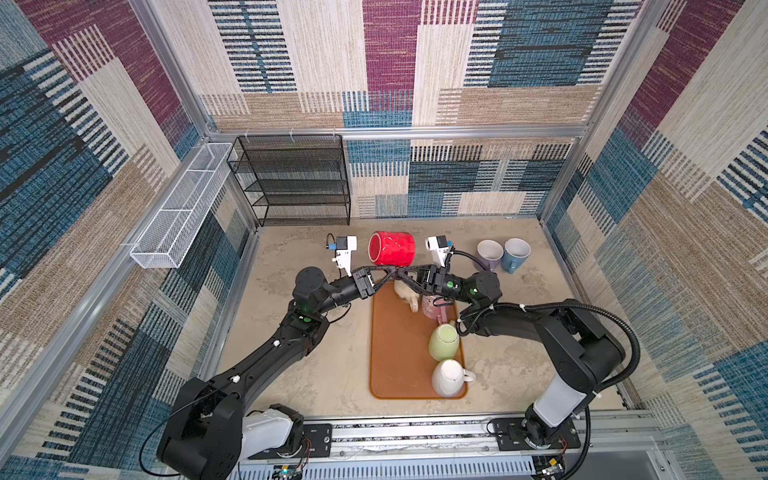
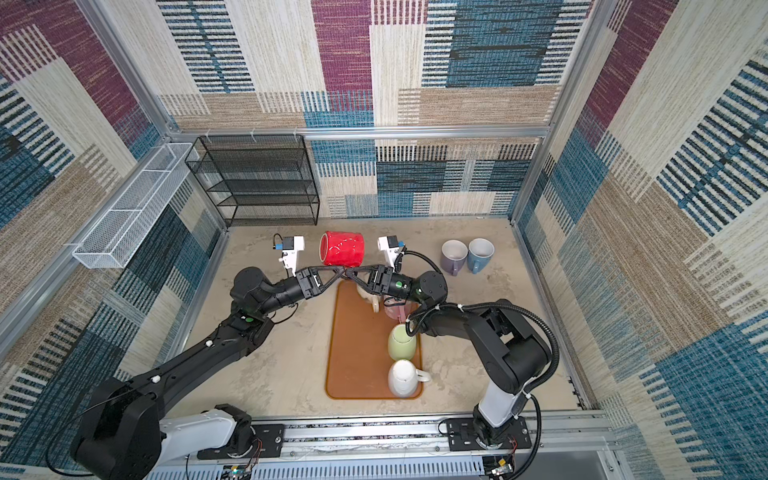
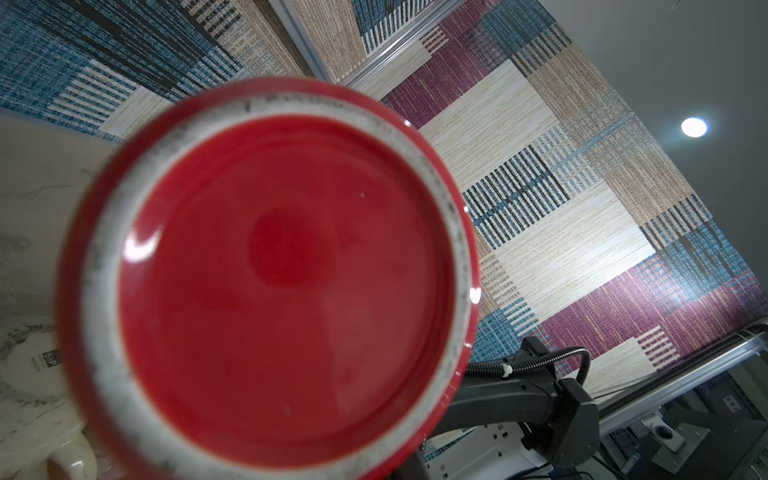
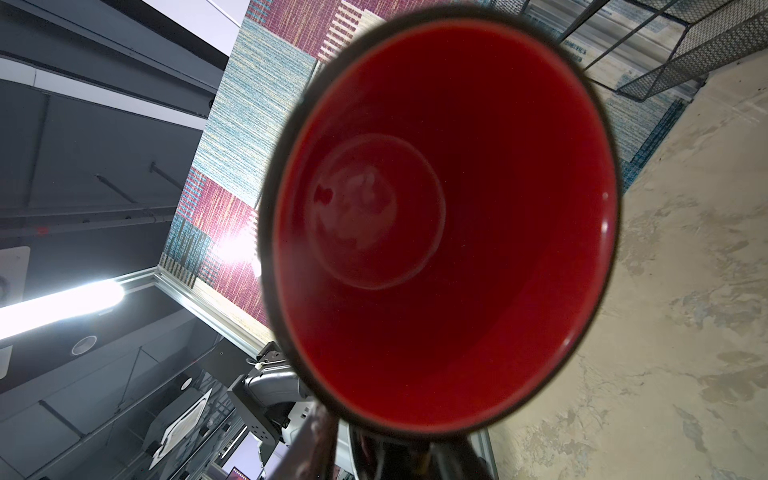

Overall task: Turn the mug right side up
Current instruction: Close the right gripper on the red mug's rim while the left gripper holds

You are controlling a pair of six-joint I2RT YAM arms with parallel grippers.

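A red mug point(image 1: 392, 248) point(image 2: 343, 248) hangs in the air on its side, above the far end of the brown mat point(image 1: 386, 353). Its base faces left and fills the left wrist view point(image 3: 270, 282). Its mouth faces right and fills the right wrist view point(image 4: 436, 228). My left gripper point(image 1: 390, 273) point(image 2: 340, 273) reaches in from the left and is shut at the mug's underside. My right gripper point(image 1: 402, 273) point(image 2: 351, 273) meets it there from the right, fingers at the mug's lower rim. The handle and both sets of fingertips are hidden under the mug.
On the mat stand a cream mug point(image 1: 405, 291), a pink mug point(image 1: 432, 307), a green mug point(image 1: 444, 341) and a white mug point(image 1: 448, 378). A purple mug point(image 1: 489, 254) and a blue mug point(image 1: 515, 253) stand upright at the back right. A black mesh shelf point(image 1: 291, 183) and a white wire basket point(image 1: 183, 208) are at the back left.
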